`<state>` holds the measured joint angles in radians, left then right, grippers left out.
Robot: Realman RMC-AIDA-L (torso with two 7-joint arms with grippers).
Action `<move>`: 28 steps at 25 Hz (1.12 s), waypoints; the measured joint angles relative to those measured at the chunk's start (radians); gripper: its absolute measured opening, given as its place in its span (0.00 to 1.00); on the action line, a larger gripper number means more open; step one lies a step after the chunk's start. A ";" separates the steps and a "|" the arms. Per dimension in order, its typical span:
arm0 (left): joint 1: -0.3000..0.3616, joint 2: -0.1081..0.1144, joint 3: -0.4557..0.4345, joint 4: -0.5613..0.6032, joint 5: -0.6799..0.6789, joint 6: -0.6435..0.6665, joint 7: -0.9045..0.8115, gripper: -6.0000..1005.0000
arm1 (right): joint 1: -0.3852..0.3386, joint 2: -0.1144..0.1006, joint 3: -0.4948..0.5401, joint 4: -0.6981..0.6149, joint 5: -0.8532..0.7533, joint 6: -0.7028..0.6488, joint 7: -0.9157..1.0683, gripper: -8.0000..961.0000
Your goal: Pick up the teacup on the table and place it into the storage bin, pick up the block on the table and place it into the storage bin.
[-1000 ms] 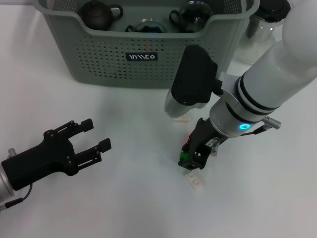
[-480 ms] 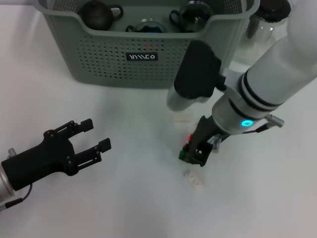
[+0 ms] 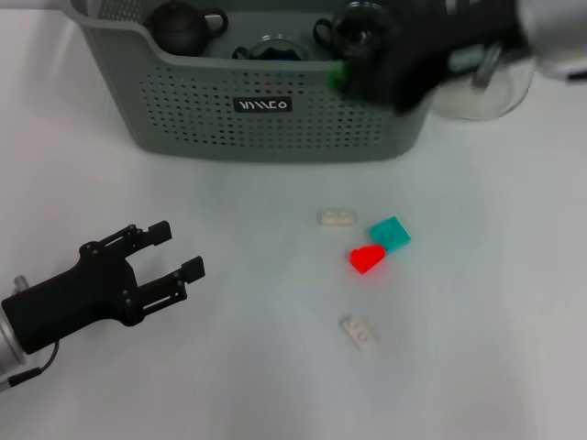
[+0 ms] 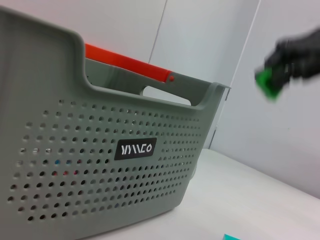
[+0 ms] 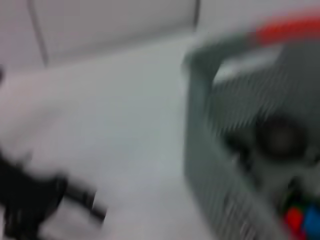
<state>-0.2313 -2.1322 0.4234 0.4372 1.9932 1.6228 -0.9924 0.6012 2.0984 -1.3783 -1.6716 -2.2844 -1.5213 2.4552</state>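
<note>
The left gripper (image 3: 170, 252) hovers over the bare table (image 3: 257, 385), well in front of the storage bin (image 3: 266, 105) and off its left half. Its fingers are spread and it holds nothing, the same pose as one second ago, so this arm is idle.

In front of the storage bin, toward its right half, four blocks lie on the table: a white block (image 3: 337, 217), a teal block (image 3: 391, 233) touching a red block (image 3: 367, 258), and, farthest from the bin, another white block (image 3: 359, 333). Half a second ago the right arm covered this spot; now it has left.

The right gripper (image 3: 367, 78) has gone up quickly to the front right corner of the storage bin, and it appears blurred. A green block (image 3: 337, 77) shows at its tip, just above the front rim, so I judge the fingers are clenched on it. In the left wrist view the green block (image 4: 268, 82) is in the air, beyond the bin's corner.

This means the block is picked up and carried, but not yet released; the drop into the bin is probably next. Inside the bin are already a dark teapot (image 3: 182, 25) and a dark teacup (image 3: 353, 27).
</note>
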 joint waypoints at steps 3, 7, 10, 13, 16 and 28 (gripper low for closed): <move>-0.002 0.000 0.000 0.000 -0.002 0.000 0.000 0.76 | 0.016 -0.001 0.083 -0.051 0.050 0.019 -0.001 0.19; -0.008 0.000 0.000 0.000 -0.002 0.000 0.000 0.76 | 0.084 0.002 0.087 -0.010 0.001 0.151 0.007 0.19; -0.010 0.000 0.000 0.000 -0.003 0.000 0.000 0.76 | 0.156 0.003 0.043 0.115 -0.064 0.294 0.027 0.19; -0.011 0.000 0.000 0.000 -0.003 0.000 0.000 0.76 | 0.278 0.000 0.029 0.337 -0.111 0.402 0.057 0.19; -0.011 -0.001 0.000 0.000 -0.001 0.000 0.000 0.76 | 0.424 -0.001 0.058 0.626 -0.158 0.500 0.064 0.19; -0.011 -0.003 0.000 -0.003 0.001 0.000 0.000 0.76 | 0.639 -0.001 0.083 1.129 -0.248 0.705 0.061 0.21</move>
<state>-0.2427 -2.1353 0.4233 0.4343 1.9938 1.6231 -0.9924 1.2405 2.0969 -1.2949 -0.5425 -2.5321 -0.8159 2.5165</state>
